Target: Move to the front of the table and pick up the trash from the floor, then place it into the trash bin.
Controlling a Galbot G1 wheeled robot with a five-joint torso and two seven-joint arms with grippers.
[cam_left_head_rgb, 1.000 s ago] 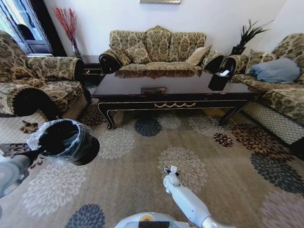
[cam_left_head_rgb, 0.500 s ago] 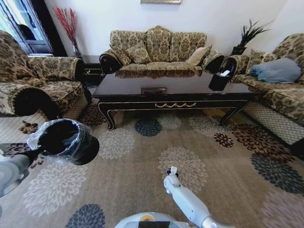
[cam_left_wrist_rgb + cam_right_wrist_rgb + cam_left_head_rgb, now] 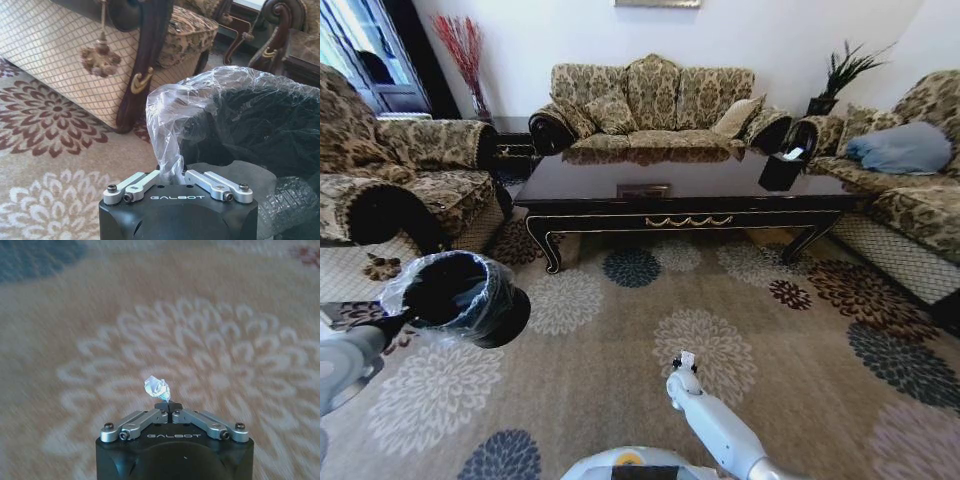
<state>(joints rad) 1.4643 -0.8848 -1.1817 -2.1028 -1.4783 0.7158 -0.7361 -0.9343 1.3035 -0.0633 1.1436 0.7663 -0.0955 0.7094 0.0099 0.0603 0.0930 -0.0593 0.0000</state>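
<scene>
Clear plastic liner bunches between my left gripper point(image 3: 176, 179), pinched tight on the rim of the trash bin point(image 3: 455, 292), so the bin hangs at about nine o'clock above the floor point(image 3: 620, 380), mouth up to receive litter. My right gripper point(image 3: 167, 407), near six o'clock, has its fingers nipped together on the trash point(image 3: 157, 388), a small crumpled shiny scrap, held low at the carpet; the table point(image 3: 680, 195) stands at twelve o'clock.

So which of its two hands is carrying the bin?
The left hand: it pinches the clear liner of the black trash bin, holding it above the carpet. The right hand grips only a small crumpled scrap.
</scene>
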